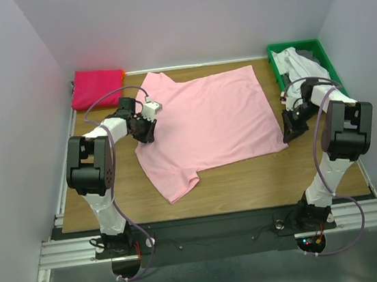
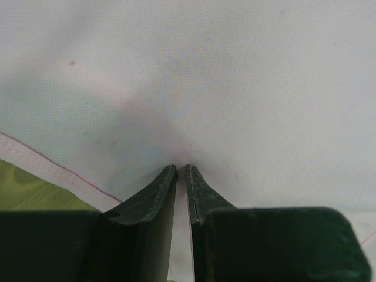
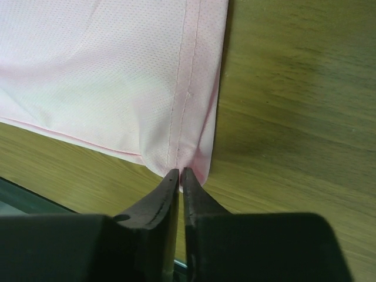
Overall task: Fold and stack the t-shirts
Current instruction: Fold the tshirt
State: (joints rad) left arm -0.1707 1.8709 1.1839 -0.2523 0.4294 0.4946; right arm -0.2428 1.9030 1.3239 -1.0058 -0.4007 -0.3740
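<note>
A light pink t-shirt [image 1: 206,118] of fine, dotted mesh knit lies spread flat mid-table on the wood-grain table [image 1: 262,180]. Its long axis runs 9 to 3 o'clock, with the neck at 9, the hem at 3 and the sleeves splayed toward 11 and 7.

The left gripper [image 1: 147,131] sits at the neck edge, its dark jaws pressed nearly together, apparently on the cloth. The right gripper [image 3: 179,172] pinches the stitched hem corner at 4 o'clock.

A folded hot pink t-shirt [image 1: 98,87] lies at 11 o'clock. White and grey t-shirts [image 1: 297,64] are crumpled in a green bin [image 1: 273,58] at 1 o'clock.
</note>
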